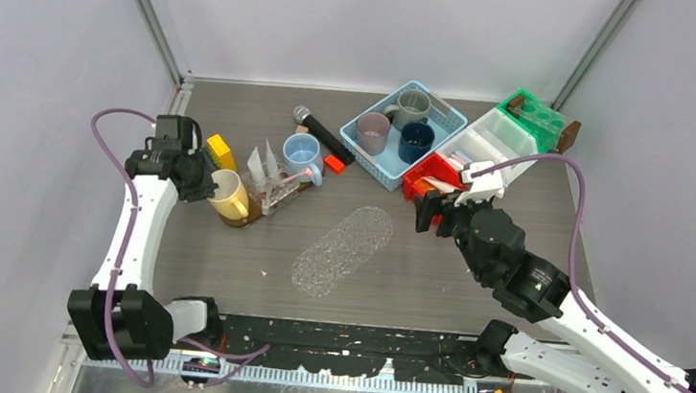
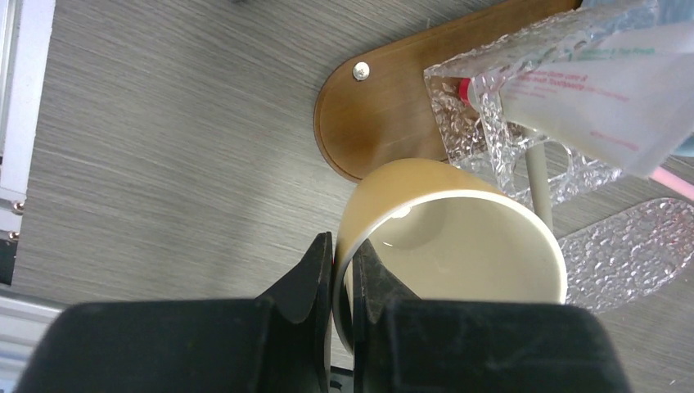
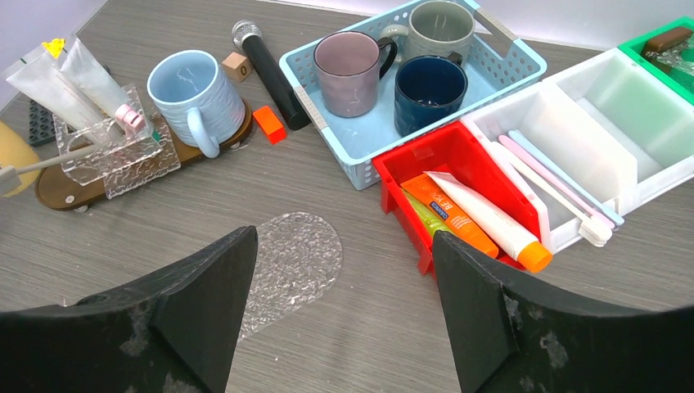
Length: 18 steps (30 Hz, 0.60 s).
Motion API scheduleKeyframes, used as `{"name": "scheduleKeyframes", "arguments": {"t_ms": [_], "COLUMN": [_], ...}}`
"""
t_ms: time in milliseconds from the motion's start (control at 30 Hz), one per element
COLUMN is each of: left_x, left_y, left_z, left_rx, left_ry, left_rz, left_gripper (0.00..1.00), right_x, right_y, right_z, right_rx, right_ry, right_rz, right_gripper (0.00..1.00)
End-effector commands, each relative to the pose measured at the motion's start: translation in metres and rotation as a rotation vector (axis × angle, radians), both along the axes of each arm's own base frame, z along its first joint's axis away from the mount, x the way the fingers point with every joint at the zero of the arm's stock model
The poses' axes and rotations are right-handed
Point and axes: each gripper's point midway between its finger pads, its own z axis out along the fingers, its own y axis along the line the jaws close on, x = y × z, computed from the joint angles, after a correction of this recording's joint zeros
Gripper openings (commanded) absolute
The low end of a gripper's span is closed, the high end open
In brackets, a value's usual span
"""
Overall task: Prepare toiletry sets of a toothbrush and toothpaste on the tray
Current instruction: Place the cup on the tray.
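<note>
Pink, white and blue toothbrushes (image 3: 556,184) lie in a white bin. Beside it, a red bin holds toothpaste tubes (image 3: 483,217): a white one with an orange cap, an orange one and a green one. A clear textured oval tray (image 1: 344,249) lies bare mid-table. My right gripper (image 3: 344,239) hangs open between that tray and the red bin, holding nothing. My left gripper (image 2: 342,246) is shut on the rim of a yellow mug (image 2: 458,246) at the end of a brown wooden board (image 2: 385,115). Two more toothpaste tubes (image 3: 90,78) stand in a clear holder on that board.
A blue mug (image 3: 192,90) also stands on the wooden board. A light blue basket (image 3: 364,135) with three mugs sits at the back, with a black microphone (image 1: 323,134) and an orange block (image 1: 333,164) beside it. A green bin (image 1: 535,113) is at the far right.
</note>
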Motion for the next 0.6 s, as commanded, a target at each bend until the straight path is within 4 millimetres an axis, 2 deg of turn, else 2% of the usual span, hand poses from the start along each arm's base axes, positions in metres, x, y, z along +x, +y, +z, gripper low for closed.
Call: {"name": "scheduleKeyframes", "arguments": {"t_ms": [0, 267, 567], "left_x": [0.036, 0.053, 0.061], "left_y": [0.005, 0.010, 0.011], "left_z": [0.010, -0.010, -0.027], "left_rx": [0.003, 0.014, 0.017], "left_ry": [-0.127, -0.093, -0.067], "left_rz": [0.023, 0.030, 0.022], "left_gripper": [0.00, 0.00, 0.00], "right_x": [0.003, 0.004, 0.005], "right_y": [-0.003, -0.004, -0.003], "right_z": [0.014, 0.012, 0.009], "right_rx": [0.036, 0.027, 0.017], "right_ry": [-0.045, -0.045, -0.043], "right_rz": [-0.025, -0.030, -0.032], "right_gripper": [0.85, 0.85, 0.85]}}
